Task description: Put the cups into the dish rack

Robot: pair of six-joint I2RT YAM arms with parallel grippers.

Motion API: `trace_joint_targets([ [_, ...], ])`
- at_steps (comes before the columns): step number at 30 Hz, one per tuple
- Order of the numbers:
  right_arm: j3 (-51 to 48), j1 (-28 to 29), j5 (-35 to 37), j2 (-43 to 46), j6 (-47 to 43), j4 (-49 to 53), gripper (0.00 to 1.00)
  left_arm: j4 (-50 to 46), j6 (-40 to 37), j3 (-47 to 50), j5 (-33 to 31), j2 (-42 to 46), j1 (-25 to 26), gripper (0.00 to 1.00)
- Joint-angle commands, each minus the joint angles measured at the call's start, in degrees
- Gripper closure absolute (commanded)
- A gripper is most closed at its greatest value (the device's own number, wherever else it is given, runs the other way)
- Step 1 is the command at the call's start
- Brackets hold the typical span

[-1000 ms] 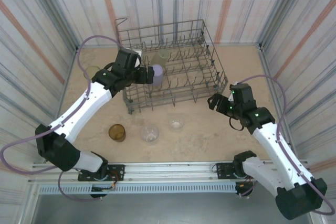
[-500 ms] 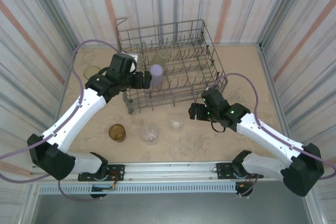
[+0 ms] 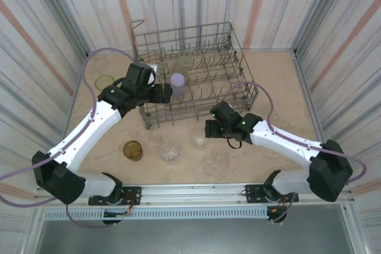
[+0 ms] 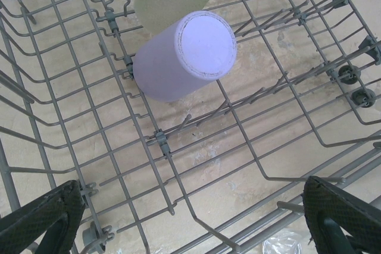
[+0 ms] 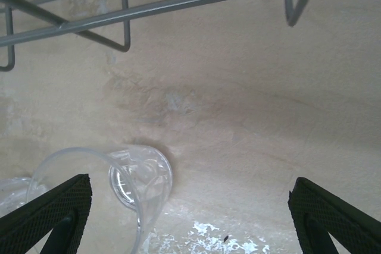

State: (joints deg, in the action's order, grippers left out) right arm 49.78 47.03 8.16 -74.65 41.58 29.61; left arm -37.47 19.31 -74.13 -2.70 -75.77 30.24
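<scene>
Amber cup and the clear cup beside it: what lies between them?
Nothing: in the top view, bare table separates the amber cup from that clear cup.

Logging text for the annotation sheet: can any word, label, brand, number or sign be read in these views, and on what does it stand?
No readable text.
The lavender cup and the clear cup are plain.
The rack carries no tag.
The right arm shows small green lights, no legible marking.
</scene>
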Motion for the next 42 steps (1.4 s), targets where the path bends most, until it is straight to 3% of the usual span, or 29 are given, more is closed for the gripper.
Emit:
trace_joint_targets([
  [1,1.81,1.3,1.94,-1.52,1.04,-0.63,0.13,-0.95,-0.87,-0.24,0.62,1.93,-0.08,0.01],
  [28,2.16,2.97,-0.93,-8.39,1.29,-4.08,0.59,-1.38,-1.26,1.34,0.74,3.34,-0.95,0.01],
  [39,2.94,2.99,-2.18,-7.96,-0.1,-4.53,1.0,-1.48,-1.21,1.0,0.82,3.48,-0.97,0.01],
  [42,2.87,3.03,-2.42,-6.84,-0.66,-4.15,1.0,-1.55,-1.19,1.0,0.64,3.51,-0.96,0.01],
])
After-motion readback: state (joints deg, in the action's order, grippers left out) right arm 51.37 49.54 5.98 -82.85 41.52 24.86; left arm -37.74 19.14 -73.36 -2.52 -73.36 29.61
